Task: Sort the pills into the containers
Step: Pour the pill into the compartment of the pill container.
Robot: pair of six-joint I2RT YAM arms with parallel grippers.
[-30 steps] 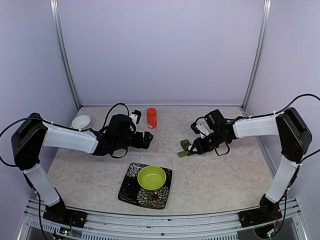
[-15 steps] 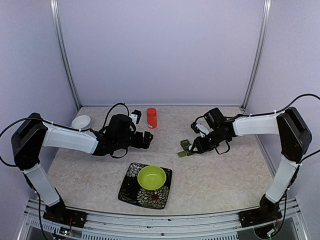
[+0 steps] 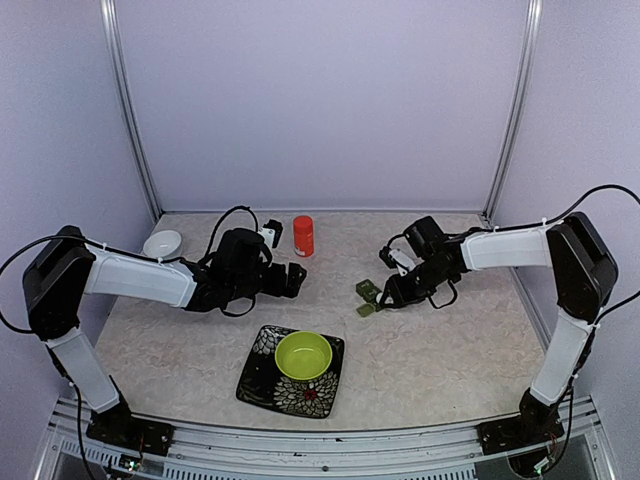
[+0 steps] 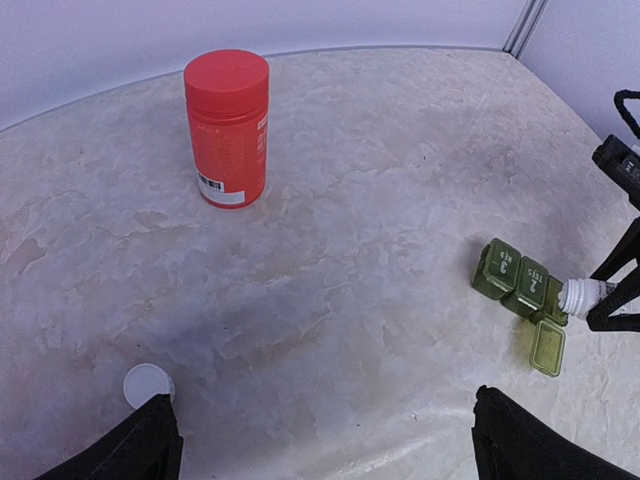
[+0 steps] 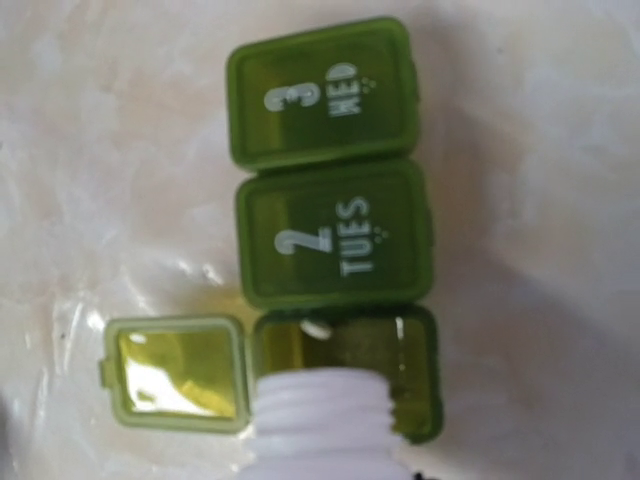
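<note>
The containers are a dark green pillbox [image 5: 335,235] of three compartments, lying on the table [image 3: 368,296] [image 4: 515,280]. Lids marked 3 WED and 2 TUES are closed. The third lid [image 5: 175,372] is flipped open, and one small white pill [image 5: 317,328] lies inside that compartment. My right gripper [image 3: 392,292] is shut on a white bottle [image 5: 320,420] [image 4: 580,293], whose threaded mouth is tipped over the open compartment. My left gripper [image 4: 325,440] [image 3: 297,277] hovers open over bare table, left of the pillbox, holding nothing.
An orange bottle with a red lid [image 3: 303,236] [image 4: 228,128] stands upright at the back. A white cap [image 4: 148,384] lies by my left finger. A small white bowl [image 3: 162,243] sits far left. A lime-green bowl [image 3: 303,355] rests on a patterned plate [image 3: 325,395] in front.
My right arm has edged slightly left with the white bottle over the pillbox. The left arm has not moved.
</note>
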